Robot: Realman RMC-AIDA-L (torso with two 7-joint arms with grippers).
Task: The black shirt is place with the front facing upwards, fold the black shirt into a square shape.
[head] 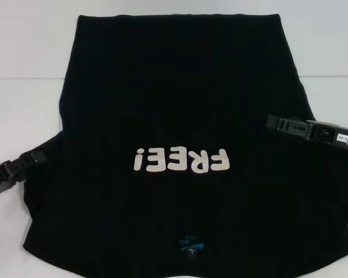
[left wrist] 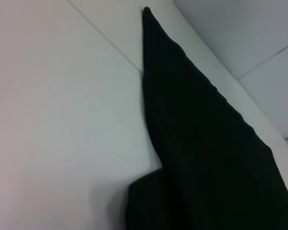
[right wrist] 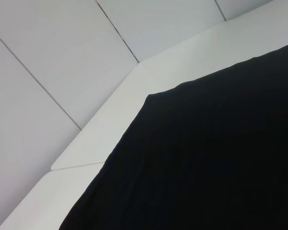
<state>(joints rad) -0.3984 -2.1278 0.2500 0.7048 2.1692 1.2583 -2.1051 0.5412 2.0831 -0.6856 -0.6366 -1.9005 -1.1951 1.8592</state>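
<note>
You have the black shirt [head: 180, 116] spread flat on the white desk [head: 29, 69], printed side up, collar toward the robot and hem at the far edge. Its long axis runs straight away from the robot, with the white lettering [head: 181, 160] reading upside down from the head view.

The left claw [head: 37, 155] sits at the shirt's left edge, right where the sleeve meets the body, touching or just over the cloth. The right claw [head: 272, 121] sits well inside the right edge, lying over the fabric. I cannot tell whether either claw is spread or pressed together; the fingertips merge with the black cloth.

What matters for you: each claw has the shirt lying inward from it, toward the centre line. The right claw is farther in from its side than the left, but a fold would probably carry each edge inward across the long axis. Neither wrist view shows fingers, only cloth and desk.
</note>
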